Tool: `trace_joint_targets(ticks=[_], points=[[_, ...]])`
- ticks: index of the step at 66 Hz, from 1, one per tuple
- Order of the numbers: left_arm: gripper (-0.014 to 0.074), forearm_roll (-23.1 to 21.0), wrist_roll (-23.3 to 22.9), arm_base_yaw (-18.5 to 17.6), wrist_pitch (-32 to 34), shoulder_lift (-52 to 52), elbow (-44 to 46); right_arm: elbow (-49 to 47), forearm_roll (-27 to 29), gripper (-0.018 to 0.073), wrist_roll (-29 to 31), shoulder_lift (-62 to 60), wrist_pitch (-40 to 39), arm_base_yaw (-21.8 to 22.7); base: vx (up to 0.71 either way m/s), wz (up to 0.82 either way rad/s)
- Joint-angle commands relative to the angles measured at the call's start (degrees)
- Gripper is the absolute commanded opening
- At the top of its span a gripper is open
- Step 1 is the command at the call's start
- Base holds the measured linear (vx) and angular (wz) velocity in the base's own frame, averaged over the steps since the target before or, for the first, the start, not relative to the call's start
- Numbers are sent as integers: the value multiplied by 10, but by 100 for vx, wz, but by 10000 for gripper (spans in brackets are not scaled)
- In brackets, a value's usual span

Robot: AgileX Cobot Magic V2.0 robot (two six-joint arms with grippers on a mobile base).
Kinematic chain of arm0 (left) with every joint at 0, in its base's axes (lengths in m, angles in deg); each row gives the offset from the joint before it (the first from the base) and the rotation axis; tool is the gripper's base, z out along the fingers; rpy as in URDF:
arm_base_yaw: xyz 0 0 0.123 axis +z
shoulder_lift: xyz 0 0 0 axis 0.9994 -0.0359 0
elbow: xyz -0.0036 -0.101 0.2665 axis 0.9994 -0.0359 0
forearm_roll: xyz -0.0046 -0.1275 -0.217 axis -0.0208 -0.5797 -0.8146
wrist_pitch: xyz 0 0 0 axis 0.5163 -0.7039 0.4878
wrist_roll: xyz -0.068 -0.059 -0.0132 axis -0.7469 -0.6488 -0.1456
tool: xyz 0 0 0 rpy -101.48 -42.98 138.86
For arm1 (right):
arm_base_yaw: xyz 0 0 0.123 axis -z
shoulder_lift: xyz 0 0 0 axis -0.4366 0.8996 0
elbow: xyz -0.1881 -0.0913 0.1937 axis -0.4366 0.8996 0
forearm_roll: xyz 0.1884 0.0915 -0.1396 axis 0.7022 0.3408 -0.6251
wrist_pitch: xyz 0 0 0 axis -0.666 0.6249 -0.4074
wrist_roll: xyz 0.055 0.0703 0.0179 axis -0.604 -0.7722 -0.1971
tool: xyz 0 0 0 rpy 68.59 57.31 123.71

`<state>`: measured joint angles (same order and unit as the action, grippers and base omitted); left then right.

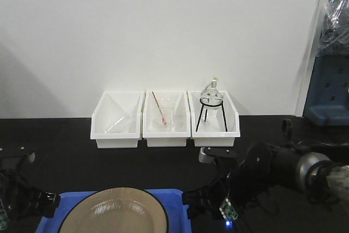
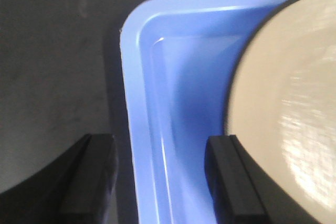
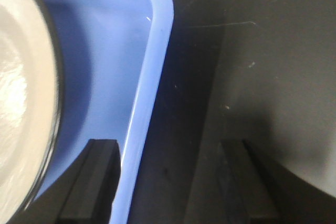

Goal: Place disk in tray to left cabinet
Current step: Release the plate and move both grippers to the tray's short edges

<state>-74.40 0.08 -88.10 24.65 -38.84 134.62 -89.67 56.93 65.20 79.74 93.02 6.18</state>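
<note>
**Both grippers straddle the tray's end rims, with the disk lying inside**

The disk (image 1: 115,211) lies flat in the tray (image 1: 170,196), tan face up, its black rim showing all round. It fills most of the tray's middle. The tray sits on the black table (image 1: 71,156) at the near edge of the front view, and the frame cuts off its nearest part.

The left gripper (image 2: 160,182) is at the tray's left end, close to the far-left corner. Its jaws are spread wide, with the raised blue rim running between them. One of its fingers (image 2: 89,179) is over bare table outside the rim. The other is over the tray floor, just beside the disk's edge. It clamps nothing, and the wrist view does not show whether either pad touches the tray.

The right gripper (image 3: 170,182) stands the same way at the tray's right end. Its jaws are also held apart, one on each side of the rim. One of its fingers (image 3: 97,179) is inside over the blue floor, and the other is over the table.

On the far side of the table, three white bins (image 1: 165,129) stand in a row against the wall. The right bin holds a glass flask (image 1: 211,92) on a black tripod stand (image 1: 218,118). The middle bin holds a thin red-marked rod (image 1: 159,110).
</note>
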Motion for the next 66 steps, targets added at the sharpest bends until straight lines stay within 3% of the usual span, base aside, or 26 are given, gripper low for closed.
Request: trace_joint_targets(ticks=[1, 32, 66], points=[[506, -9, 4, -2, 19, -10, 31, -41, 1, 457, -3, -11, 0, 3, 0, 0], [506, 19, 4, -2, 41, -81, 30, -69, 8, 457, -18, 42, 16, 0, 0, 0], [503, 15, 4, -2, 8, -95, 30, -69, 0, 449, -42, 59, 17, -51, 0, 0]])
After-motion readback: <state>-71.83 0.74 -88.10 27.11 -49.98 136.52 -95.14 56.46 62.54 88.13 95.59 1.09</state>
